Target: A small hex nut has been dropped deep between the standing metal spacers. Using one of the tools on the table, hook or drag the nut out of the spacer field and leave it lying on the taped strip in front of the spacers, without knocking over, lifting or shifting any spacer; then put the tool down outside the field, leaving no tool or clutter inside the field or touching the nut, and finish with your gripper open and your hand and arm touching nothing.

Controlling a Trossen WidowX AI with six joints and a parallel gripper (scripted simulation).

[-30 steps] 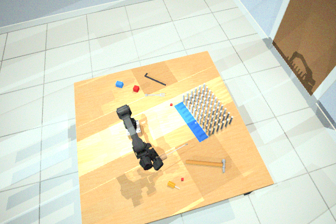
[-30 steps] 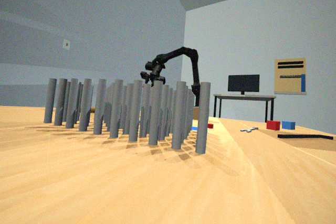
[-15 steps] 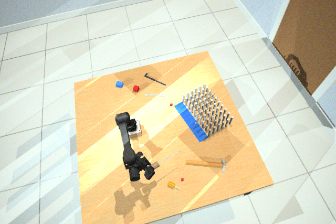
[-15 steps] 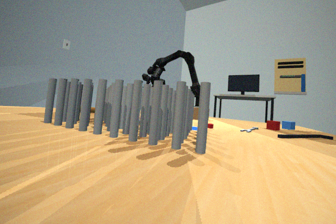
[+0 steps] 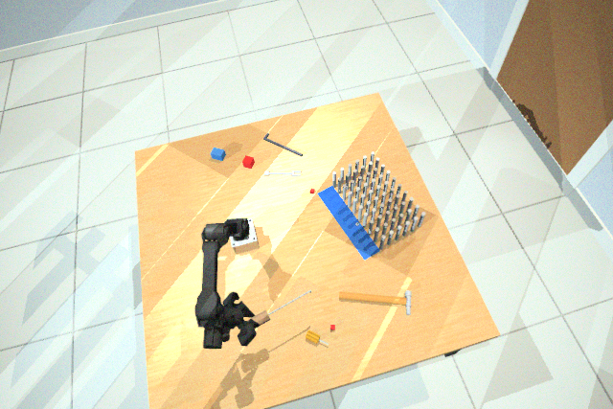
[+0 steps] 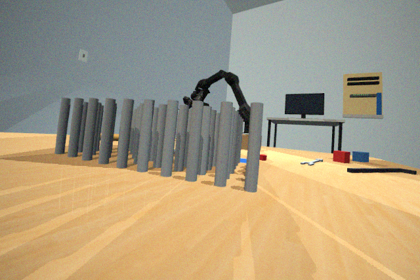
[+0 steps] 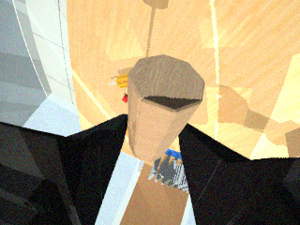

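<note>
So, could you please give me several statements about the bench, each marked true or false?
1. The hand is shut on the wooden handle of a tool. True.
2. The hammer lies on the blue strip. False: it lies apart from the strip.
3. The spacers stand upright. True.
4. The yellow-handled screwdriver is among the spacers. False: it lies outside them, near a small red cube.

tape strip (image 5: 348, 222) (image 6: 243, 160) (image 7: 173, 154): blue | spacers (image 5: 373, 196) (image 6: 193, 141) (image 7: 170, 173): grey | 2 larger blocks: red (image 5: 248, 162) (image 6: 341, 156), blue (image 5: 217, 153) (image 6: 360, 156)
</note>
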